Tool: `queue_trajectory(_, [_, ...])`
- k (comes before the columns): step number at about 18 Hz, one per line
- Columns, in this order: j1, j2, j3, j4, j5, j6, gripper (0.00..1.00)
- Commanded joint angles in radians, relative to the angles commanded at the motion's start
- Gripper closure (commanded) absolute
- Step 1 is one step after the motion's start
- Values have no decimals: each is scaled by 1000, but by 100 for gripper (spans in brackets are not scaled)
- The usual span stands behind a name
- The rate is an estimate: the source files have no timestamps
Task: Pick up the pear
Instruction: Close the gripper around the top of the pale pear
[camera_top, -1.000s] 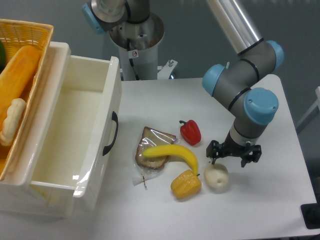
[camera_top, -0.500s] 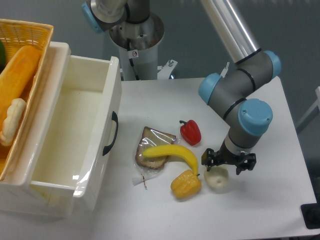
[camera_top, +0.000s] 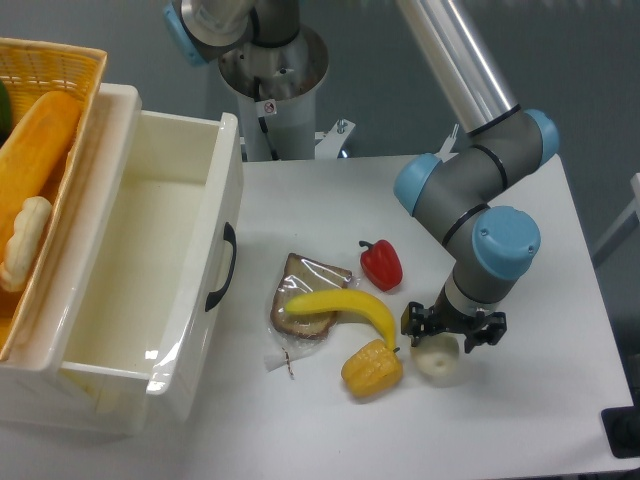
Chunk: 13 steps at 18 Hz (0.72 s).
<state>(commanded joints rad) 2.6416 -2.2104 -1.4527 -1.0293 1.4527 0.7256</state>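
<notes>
The hand (camera_top: 452, 330) has sunk, fingers spread, over the pale pear (camera_top: 439, 360) (top hidden).

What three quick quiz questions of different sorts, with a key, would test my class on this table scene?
1. True or false: the gripper is directly over the pear.
2. Which thing lies nearest the pear? A) pepper B) corn C) bread
3. Fill in: the banana rests partly on the wrapped ____.

Key: 1 true; 2 A; 3 bread.
</notes>
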Motion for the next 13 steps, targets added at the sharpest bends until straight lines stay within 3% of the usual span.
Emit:
queue_trajectory(4, [-3,-5,0,0,14,3,70])
queue_trajectory(13, [27,35,5,-2,26,17,70])
